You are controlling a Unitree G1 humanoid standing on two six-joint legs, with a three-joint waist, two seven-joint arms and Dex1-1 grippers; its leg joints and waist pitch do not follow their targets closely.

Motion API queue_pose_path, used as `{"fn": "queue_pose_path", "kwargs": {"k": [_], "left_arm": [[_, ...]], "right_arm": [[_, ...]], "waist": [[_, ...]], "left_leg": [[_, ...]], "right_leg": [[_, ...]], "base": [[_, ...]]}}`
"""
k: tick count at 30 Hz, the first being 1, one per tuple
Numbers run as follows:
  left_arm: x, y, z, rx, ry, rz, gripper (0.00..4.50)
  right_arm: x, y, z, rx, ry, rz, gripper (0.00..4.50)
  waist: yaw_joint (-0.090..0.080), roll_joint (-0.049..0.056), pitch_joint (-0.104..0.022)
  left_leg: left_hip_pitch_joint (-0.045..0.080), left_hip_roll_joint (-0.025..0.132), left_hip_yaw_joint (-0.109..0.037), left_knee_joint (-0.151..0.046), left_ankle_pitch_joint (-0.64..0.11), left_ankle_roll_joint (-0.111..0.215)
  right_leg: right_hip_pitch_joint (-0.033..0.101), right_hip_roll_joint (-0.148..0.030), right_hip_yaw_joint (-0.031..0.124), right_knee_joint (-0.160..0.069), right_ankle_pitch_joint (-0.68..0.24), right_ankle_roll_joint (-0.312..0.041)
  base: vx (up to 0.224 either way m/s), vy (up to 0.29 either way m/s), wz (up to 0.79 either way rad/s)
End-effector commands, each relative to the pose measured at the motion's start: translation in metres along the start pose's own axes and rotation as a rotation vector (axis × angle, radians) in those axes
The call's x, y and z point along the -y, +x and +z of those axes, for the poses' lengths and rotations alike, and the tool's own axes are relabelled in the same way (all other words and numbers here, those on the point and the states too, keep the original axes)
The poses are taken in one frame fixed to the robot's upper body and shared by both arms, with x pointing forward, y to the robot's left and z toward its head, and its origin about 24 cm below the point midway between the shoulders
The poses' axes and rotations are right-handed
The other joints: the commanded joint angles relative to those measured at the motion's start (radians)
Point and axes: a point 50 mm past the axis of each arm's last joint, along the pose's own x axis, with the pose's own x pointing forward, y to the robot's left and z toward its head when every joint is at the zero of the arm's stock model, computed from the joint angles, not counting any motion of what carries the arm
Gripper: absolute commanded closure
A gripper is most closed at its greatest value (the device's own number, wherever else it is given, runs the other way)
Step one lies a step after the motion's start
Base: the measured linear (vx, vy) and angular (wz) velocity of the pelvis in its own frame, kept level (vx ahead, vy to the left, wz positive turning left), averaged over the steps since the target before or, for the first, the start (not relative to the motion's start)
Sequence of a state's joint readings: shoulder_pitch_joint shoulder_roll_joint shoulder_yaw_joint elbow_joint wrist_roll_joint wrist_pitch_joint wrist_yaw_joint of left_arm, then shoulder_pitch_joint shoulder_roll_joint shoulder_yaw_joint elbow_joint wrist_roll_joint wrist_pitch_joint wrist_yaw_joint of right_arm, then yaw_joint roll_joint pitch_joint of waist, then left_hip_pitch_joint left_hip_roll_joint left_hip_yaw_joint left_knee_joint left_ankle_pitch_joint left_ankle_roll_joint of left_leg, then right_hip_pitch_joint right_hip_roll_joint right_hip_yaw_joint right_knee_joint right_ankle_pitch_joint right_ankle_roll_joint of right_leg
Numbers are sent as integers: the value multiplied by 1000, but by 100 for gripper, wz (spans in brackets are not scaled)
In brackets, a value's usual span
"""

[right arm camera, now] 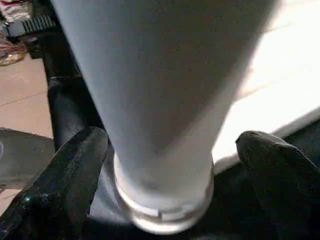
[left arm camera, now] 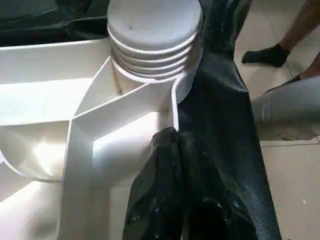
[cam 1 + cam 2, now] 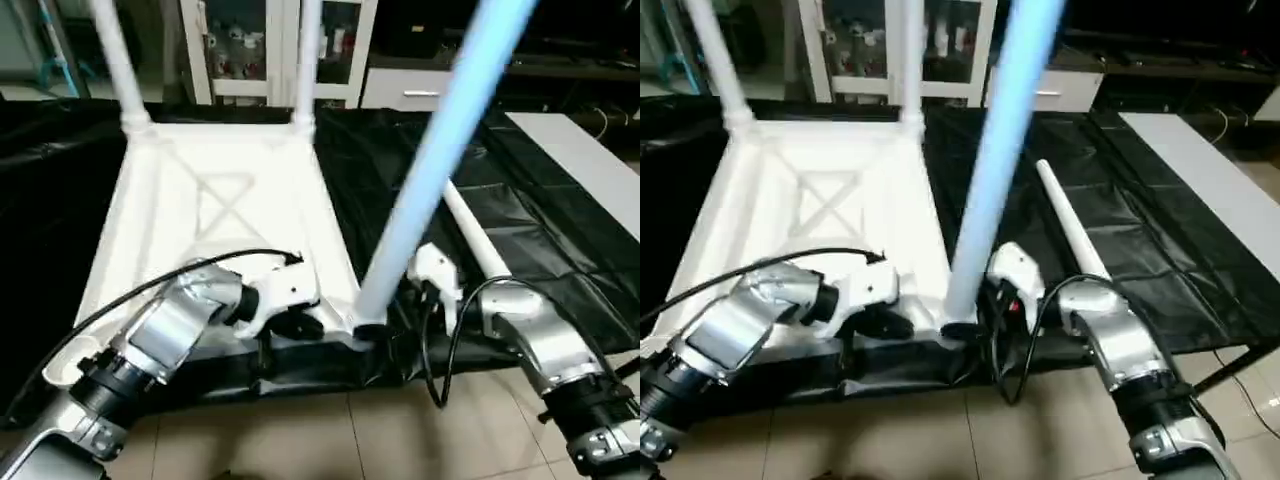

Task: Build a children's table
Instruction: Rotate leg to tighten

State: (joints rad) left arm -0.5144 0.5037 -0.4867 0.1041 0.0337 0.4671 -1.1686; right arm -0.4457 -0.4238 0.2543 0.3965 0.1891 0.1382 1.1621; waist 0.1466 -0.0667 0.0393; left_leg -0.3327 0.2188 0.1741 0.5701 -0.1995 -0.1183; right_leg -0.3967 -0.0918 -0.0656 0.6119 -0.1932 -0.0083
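Note:
The children's table top (image 3: 220, 200) lies upside down on the black-draped worktable, its X-ribs facing up. Two white legs (image 3: 118, 60) (image 3: 307, 60) stand in its far corner sockets. A third leg (image 3: 440, 150) stands in the near right socket and leans to the right. A fourth leg (image 3: 478, 240) lies loose on the cloth to the right. My right gripper (image 1: 172, 150) is open, one black finger on each side of the third leg's base. My left gripper (image 2: 167, 142) is shut and rests on the top's near rim beside that socket (image 2: 152, 55).
A flat white board (image 3: 590, 170) lies at the far right of the worktable. White cabinets (image 3: 270, 50) stand behind it. Tiled floor runs along the near edge. A person's foot in a dark sock (image 2: 265, 54) stands on the floor close to the corner.

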Motion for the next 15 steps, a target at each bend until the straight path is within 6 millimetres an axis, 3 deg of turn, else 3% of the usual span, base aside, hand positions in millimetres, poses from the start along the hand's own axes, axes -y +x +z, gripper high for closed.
{"fn": "queue_pose_path", "kwargs": {"k": [1,6,7,11,12,13,14,15], "left_arm": [[21,22,-21,-95,-63,-129,450],[18,22,-21,-106,-65,-99,450],[16,23,-21,-104,-65,-77,450],[0,27,-18,-69,-68,64,450],[-23,30,-14,-47,-73,257,450],[-23,30,-14,-47,-73,257,450],[-34,30,-11,-32,-90,355,450],[-41,29,-10,-23,-102,412,450]], "right_arm": [[2,2,4,-19,-49,16,4],[5,4,7,-18,-60,0,4],[6,4,8,-14,-61,-9,4],[8,0,8,-17,-71,-36,4],[9,-7,7,-11,-59,-75,4],[9,-7,7,-11,-59,-75,4],[9,-10,6,-4,-52,-95,4],[9,-13,5,1,-47,-108,4]], "waist": [[-7,6,-47],[-10,6,-47],[-9,10,-47],[-6,6,-43],[-4,6,-41],[2,6,-44],[1,-1,-43],[1,-1,-43]], "left_leg": [[-3,11,6,-69,-179,24],[-5,10,5,-70,-177,18],[-4,11,4,-70,-178,17],[1,9,8,-70,-220,17],[5,8,9,-70,-245,19],[20,10,12,-67,-266,14],[10,8,9,-68,-268,16],[10,8,9,-68,-268,16]], "right_leg": [[45,-44,40,-63,-145,-198],[44,-43,41,-66,-174,-184],[44,-44,40,-65,-175,-184],[37,-41,41,-75,-222,-175],[34,-40,42,-82,-261,-165],[25,-42,44,-87,-277,-163],[33,-42,43,-87,-299,-151],[33,-42,43,-87,-299,-151]], "base": [[0,0,0],[0,0,0],[0,0,0],[0,0,0],[0,0,0],[0,0,0],[0,0,0],[0,0,0]]}}
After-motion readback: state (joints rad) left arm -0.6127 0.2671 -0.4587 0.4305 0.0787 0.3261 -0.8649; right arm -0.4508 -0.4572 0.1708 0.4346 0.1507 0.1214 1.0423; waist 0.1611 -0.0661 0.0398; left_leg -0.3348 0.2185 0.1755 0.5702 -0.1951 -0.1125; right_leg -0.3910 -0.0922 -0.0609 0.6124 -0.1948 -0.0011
